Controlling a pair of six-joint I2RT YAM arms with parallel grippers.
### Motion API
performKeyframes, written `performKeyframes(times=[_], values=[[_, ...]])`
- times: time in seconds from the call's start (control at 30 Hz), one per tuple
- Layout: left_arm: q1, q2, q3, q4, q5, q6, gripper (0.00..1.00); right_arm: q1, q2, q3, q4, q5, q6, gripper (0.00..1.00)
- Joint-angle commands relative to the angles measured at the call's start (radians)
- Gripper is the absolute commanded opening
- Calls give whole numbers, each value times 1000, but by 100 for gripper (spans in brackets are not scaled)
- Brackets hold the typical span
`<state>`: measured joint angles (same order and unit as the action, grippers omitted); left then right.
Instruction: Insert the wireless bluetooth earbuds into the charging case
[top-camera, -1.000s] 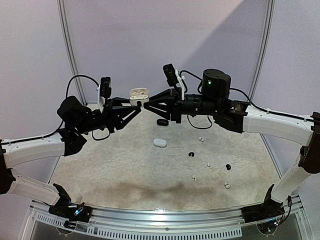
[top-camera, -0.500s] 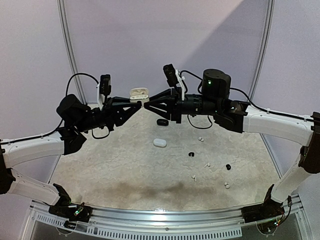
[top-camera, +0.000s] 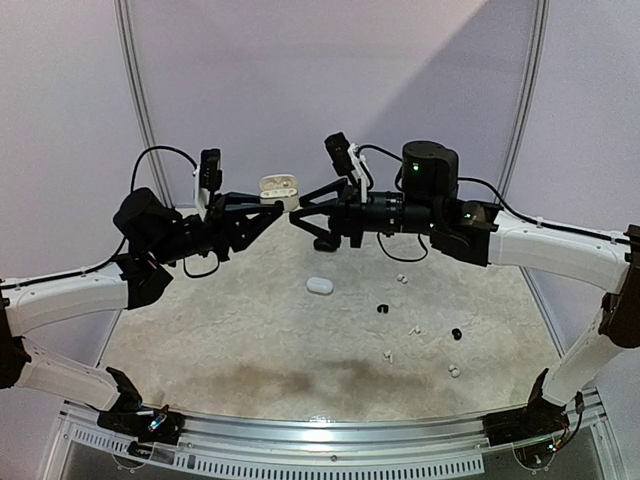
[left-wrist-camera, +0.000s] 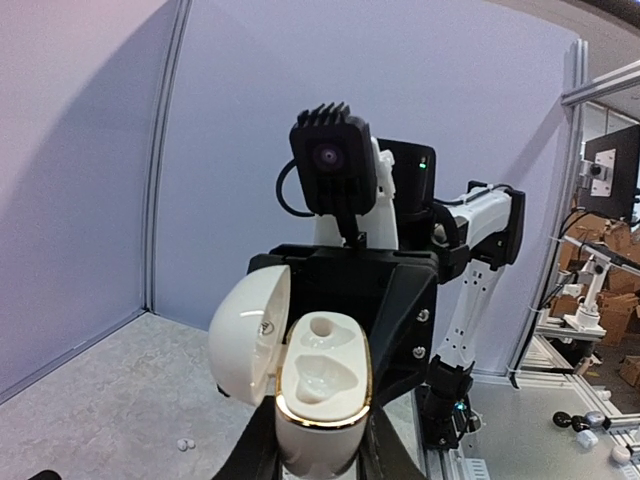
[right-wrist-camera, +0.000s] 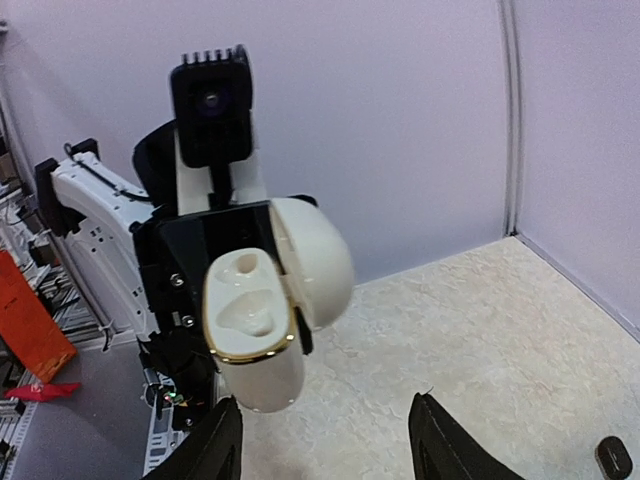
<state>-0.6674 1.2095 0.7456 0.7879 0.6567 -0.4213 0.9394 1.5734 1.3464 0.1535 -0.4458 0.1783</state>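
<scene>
My left gripper (top-camera: 272, 203) is shut on a white charging case (top-camera: 279, 187) with a gold rim and holds it high above the table, lid open. In the left wrist view the case (left-wrist-camera: 318, 385) shows two empty wells, and the lid (left-wrist-camera: 250, 335) hangs to the left. My right gripper (top-camera: 300, 216) is open and empty, facing the case from the right; the case (right-wrist-camera: 250, 320) sits just beyond its fingers (right-wrist-camera: 220, 445). Earbuds lie on the table at the right: white ones (top-camera: 402, 279) (top-camera: 388, 354) (top-camera: 454, 371) and black ones (top-camera: 381, 309) (top-camera: 456, 334).
A closed white case (top-camera: 320, 285) lies mid-table. A black case (top-camera: 325, 244) lies behind it, partly hidden by the right gripper. White earbuds (left-wrist-camera: 183, 443) lie on the mat at the right. Frame posts and purple walls stand at the back.
The left gripper has closed on the case. The right gripper has shifted a little left and turned at the wrist, now partly covering the black case.
</scene>
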Motion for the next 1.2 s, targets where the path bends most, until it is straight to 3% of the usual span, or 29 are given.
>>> performKeyframes(times=[0.0, 0.17, 0.27, 0.33, 0.47, 0.63, 1.0, 1.17], values=[[5, -26, -38, -52, -104, 168, 0, -22, -78, 30, -341, 279, 67, 62], [5, -28, -79, -70, -186, 302, 0, -29, 7, 201, -915, 545, 230, 61], [5, -37, -93, -85, -194, 305, 0, -29, 128, 262, -1209, 535, 329, 60], [5, -40, -98, -87, -191, 294, 0, -29, 194, 262, -1299, 506, 376, 60], [5, -49, -104, -91, -184, 285, 0, -16, 300, 243, -1346, 404, 420, 63], [5, -58, -107, -114, -184, 292, 0, 7, 396, 250, -1364, 406, 441, 63], [5, -62, -118, -113, -177, 293, 0, 21, 515, 192, -1320, 399, 424, 57], [5, -63, -121, -113, -175, 294, 0, 20, 529, 177, -1304, 425, 418, 49]])
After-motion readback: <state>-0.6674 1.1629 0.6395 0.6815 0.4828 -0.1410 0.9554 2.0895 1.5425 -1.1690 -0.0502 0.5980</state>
